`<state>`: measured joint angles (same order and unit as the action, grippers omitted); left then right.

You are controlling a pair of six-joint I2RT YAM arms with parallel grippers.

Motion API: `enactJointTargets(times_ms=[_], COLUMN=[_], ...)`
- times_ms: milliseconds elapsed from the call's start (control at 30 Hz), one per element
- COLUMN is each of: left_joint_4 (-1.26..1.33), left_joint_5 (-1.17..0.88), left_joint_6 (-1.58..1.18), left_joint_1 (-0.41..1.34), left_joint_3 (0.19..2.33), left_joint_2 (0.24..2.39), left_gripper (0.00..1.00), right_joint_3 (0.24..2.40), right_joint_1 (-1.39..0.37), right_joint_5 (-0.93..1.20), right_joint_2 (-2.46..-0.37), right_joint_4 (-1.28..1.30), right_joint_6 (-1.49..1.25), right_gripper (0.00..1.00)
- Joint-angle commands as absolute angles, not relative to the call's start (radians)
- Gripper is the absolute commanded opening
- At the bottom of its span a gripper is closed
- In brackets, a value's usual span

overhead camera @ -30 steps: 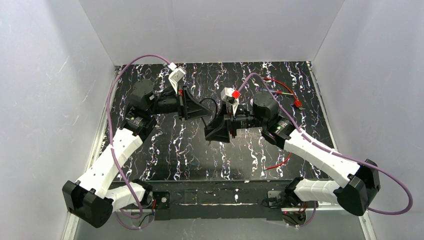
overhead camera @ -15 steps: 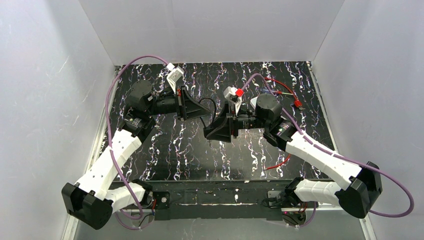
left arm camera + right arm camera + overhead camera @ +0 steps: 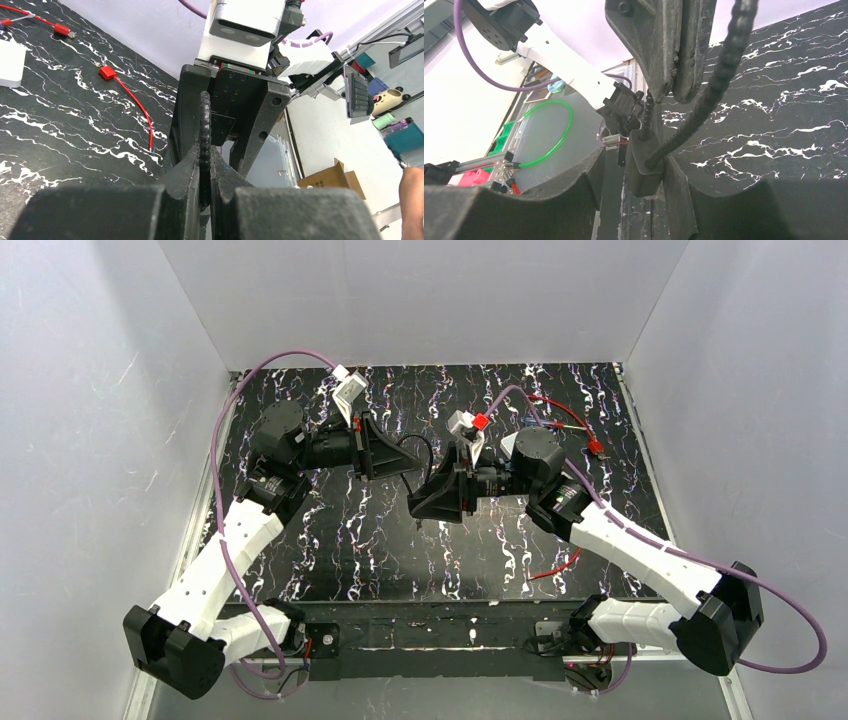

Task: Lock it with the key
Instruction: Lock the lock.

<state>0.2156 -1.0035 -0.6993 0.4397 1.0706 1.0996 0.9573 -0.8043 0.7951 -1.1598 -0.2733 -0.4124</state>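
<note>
A black table (image 3: 380, 550) with white marble-like veining fills the middle of the overhead view. Plain white panels box it in: a back wall (image 3: 420, 300) at the top, and a left wall (image 3: 90, 440) and right wall (image 3: 750, 420) slanting outward. The light is soft and even. At the lower right of the left wrist view, a cardboard box (image 3: 331, 181) shows beyond the enclosure, with a teal bin (image 3: 406, 138) at the right edge.

We look down from above-behind on the whole table (image 3: 360, 540). Left wrist closely faces right gripper (image 3: 217, 145), right wrist left gripper (image 3: 676, 90); both share the cable lock (image 3: 644, 167).
</note>
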Motion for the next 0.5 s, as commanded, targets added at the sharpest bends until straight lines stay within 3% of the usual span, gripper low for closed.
enactJointTargets(times_ms=[0, 133, 200, 300, 467], left_joint_4=[0.27, 0.272, 0.272, 0.271, 0.257], left_joint_5=[-1.021, -1.012, -1.002, -0.983, -0.93], left_joint_6=[-0.719, -0.722, -0.736, -0.78, -0.797], left_joint_1=[0.434, 0.432, 0.425, 0.403, 0.346], left_joint_3=[1.066, 1.057, 1.049, 1.028, 1.017], left_joint_2=[1.066, 1.062, 1.062, 1.059, 1.025], left_gripper=[0.0, 0.01, 0.14, 0.48, 0.72], right_joint_3=[0.968, 0.992, 1.004, 1.014, 1.011], right_joint_1=[-0.801, -0.801, -0.8, -0.79, -0.723], right_joint_5=[0.811, 0.809, 0.799, 0.775, 0.729], right_joint_2=[-1.169, -1.173, -1.172, -1.165, -1.166], right_joint_4=[-0.332, -0.321, -0.311, -0.303, -0.34], right_joint_6=[-0.425, -0.422, -0.421, -0.429, -0.528], right_gripper=[0.46, 0.28, 0.18, 0.03, 0.01])
